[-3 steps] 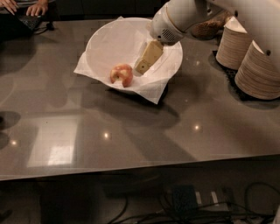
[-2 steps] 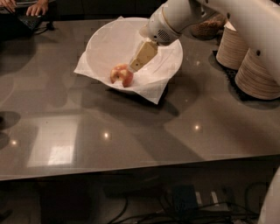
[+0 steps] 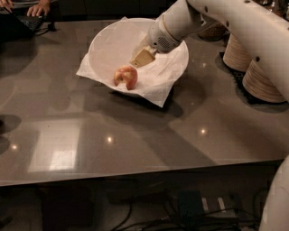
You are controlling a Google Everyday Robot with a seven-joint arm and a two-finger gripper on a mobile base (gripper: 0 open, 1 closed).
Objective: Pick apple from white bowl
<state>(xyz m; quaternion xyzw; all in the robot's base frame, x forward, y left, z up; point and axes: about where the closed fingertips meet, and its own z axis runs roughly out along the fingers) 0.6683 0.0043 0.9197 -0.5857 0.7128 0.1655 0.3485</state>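
A small red-and-yellow apple (image 3: pixel 126 76) with a pale bitten hollow lies in the front part of the large white bowl (image 3: pixel 108 40). The bowl is lined with crinkled white paper whose corners hang over the rim. It stands on the grey table at the back middle. My gripper (image 3: pixel 141 59) reaches down into the bowl from the upper right. Its beige tip is just above and to the right of the apple, a short way from it.
Stacks of beige paper plates (image 3: pixel 266 79) stand at the right edge of the grey table (image 3: pixel 135 135). A person's hands (image 3: pixel 38 9) and a dark device are at the far left corner. Cables lie on the floor below the front edge.
My gripper has moved left and forward inside the bowl, closer to the apple. The apple and bowl have not moved.
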